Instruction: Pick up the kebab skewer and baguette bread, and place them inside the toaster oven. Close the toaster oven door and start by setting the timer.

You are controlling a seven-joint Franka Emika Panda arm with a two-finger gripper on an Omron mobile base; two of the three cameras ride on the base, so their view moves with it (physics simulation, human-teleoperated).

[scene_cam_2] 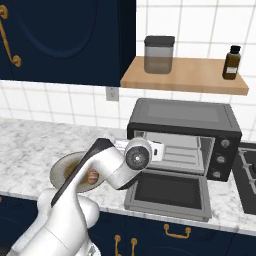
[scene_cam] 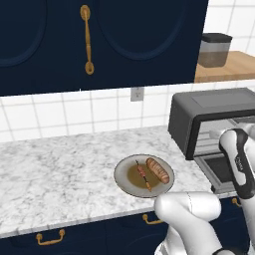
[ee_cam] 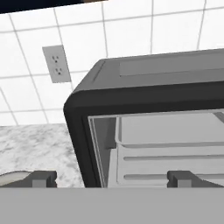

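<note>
Facing the open toaster oven (ee_cam: 148, 92) with gripper (ee_cam: 111, 177) spread wide and empty, kebab skewer (scene_cam: 144, 175) and baguette bread (scene_cam: 158, 170) untouched on plate (scene_cam: 124, 182) near counter's front edge, door, timer pending

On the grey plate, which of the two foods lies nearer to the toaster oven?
The stubby golden-brown baguette bread; the thin kebab skewer lies on its far side from the oven.

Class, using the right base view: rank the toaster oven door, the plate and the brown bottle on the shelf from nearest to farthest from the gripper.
1. Toaster oven door: lying open just below the gripper.
2. Plate: on the counter, left.
3. Brown bottle: up on the shelf, far right.
</note>
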